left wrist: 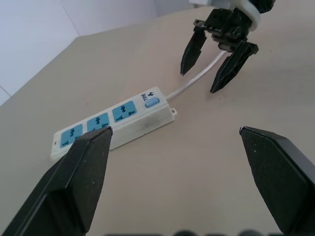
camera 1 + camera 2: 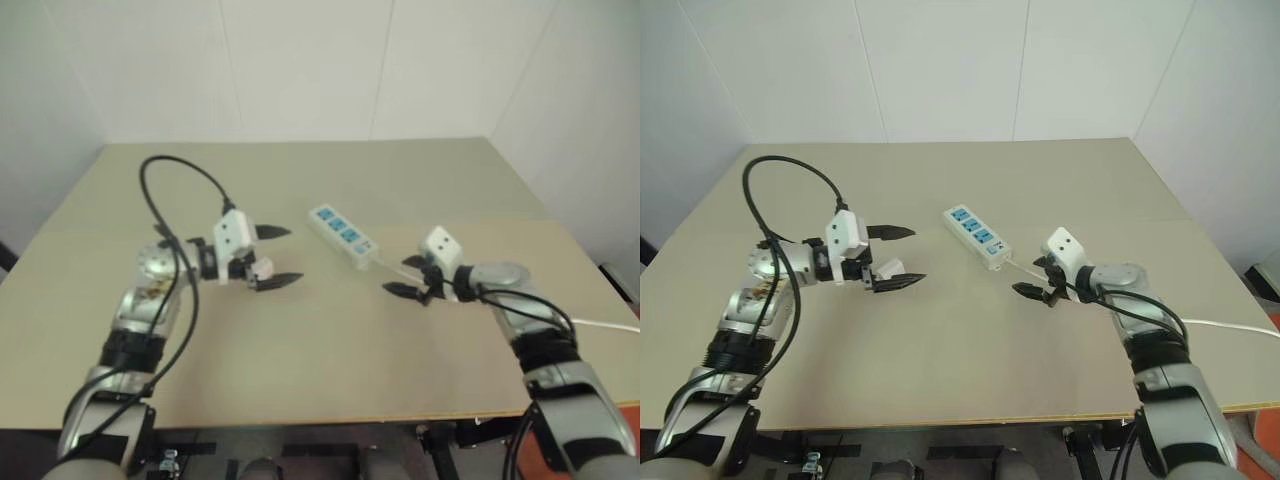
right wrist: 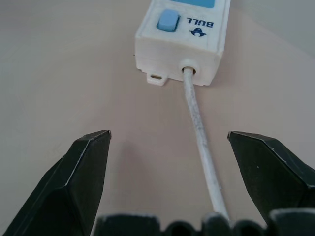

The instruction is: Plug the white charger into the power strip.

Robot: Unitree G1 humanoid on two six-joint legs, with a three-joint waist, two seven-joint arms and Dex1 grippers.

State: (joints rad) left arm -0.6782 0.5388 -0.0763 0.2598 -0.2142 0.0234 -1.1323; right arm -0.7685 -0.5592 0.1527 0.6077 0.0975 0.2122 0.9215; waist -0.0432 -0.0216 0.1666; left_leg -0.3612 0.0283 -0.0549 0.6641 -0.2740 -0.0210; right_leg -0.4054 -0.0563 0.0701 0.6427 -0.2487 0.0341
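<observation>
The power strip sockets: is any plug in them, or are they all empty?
Empty. The power strip lies flat on the table, and its three blue socket faces carry nothing.

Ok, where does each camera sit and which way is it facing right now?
Eye views: on the head, facing forward and down over the table; both arms, left gripper and right gripper show.
Left wrist: looks along its own fingers at the strip and the right gripper.
Right wrist: looks along its own fingers at the strip's cord end.
All share the strip.
</observation>
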